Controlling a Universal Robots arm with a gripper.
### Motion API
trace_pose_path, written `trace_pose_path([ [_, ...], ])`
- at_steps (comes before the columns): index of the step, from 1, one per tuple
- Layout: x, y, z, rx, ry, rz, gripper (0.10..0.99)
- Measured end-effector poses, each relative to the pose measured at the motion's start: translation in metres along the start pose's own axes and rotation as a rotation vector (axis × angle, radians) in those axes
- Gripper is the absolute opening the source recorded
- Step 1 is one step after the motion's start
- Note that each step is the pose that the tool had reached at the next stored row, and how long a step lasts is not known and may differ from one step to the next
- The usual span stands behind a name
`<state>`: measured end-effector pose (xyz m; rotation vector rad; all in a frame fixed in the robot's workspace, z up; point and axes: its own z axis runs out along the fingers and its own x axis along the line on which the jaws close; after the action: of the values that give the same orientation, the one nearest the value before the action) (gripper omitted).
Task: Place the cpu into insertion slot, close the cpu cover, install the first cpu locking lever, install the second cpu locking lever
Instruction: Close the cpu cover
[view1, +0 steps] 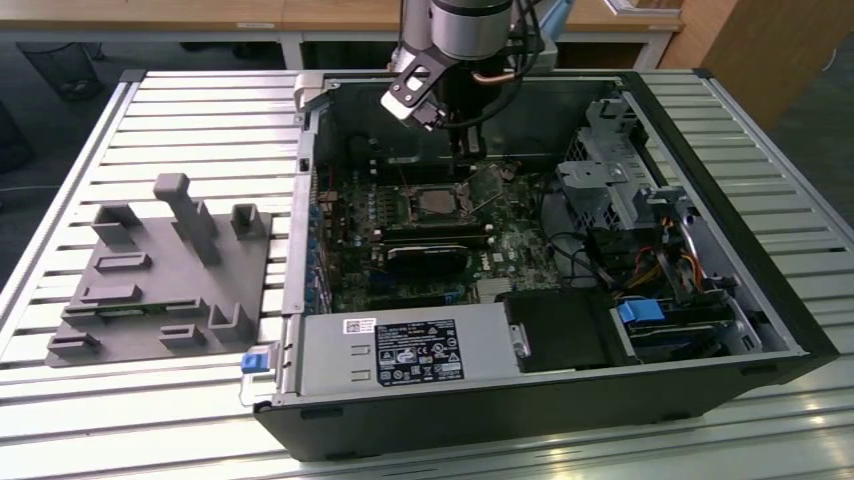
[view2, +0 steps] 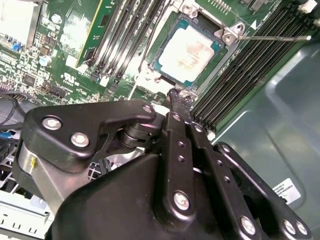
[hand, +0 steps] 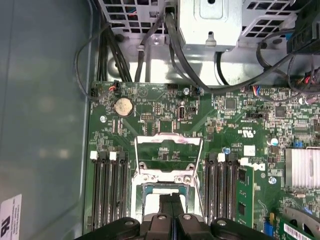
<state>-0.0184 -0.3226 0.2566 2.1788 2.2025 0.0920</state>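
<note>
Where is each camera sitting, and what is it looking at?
Exterior view: off the arm, high up, looking down into the open computer case on the table; the arm shows.
First wrist view: on the arm, facing the green board; the gripper shows.
Second wrist view: on the arm, facing the chip; the gripper's black links show.
Both wrist views share the chip and the gripper.

A slatted metal tabletop (view1: 200, 120) is being lit along its near edge; wooden desks (view1: 160, 12) are being glimpsed beyond its far edge.
</note>
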Motion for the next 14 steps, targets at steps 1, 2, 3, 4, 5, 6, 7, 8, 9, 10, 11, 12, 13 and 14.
trace_pose_path([
  [1,0.0000,0.0006,0.0000,0.000,0.0000,0.000,0.106],
  [2,0.0000,0.0015,0.0001,0.000,0.0000,0.000,0.106],
  [3,0.0000,0.0022,0.0002,0.000,0.0000,0.000,0.106],
  [4,0.0000,0.0028,0.0002,0.000,0.0000,0.000,0.106],
  [5,0.0000,0.0033,0.0002,0.000,0.0001,0.000,0.106],
  [6,0.0000,0.0039,0.0003,0.000,0.0001,0.000,0.106],
  [7,0.0000,0.0045,0.0003,0.000,0.0001,0.000,0.106],
  [8,-0.0001,0.0050,0.0004,0.000,0.0000,0.000,0.106],
  [9,0.0000,0.0056,0.0004,0.000,0.0000,0.000,0.106],
  [10,-0.0001,0.0060,0.0004,0.000,0.0000,0.000,0.106],
  [11,-0.0001,0.0065,0.0005,0.000,0.0000,0.000,0.106],
  [12,-0.0001,0.0069,0.0005,0.000,0.0000,0.000,0.106],
  [13,-0.0001,0.0074,0.0005,0.000,0.0001,0.000,0.106],
  [14,-0.0001,0.0079,0.0006,0.000,0.0000,0.000,0.106],
])
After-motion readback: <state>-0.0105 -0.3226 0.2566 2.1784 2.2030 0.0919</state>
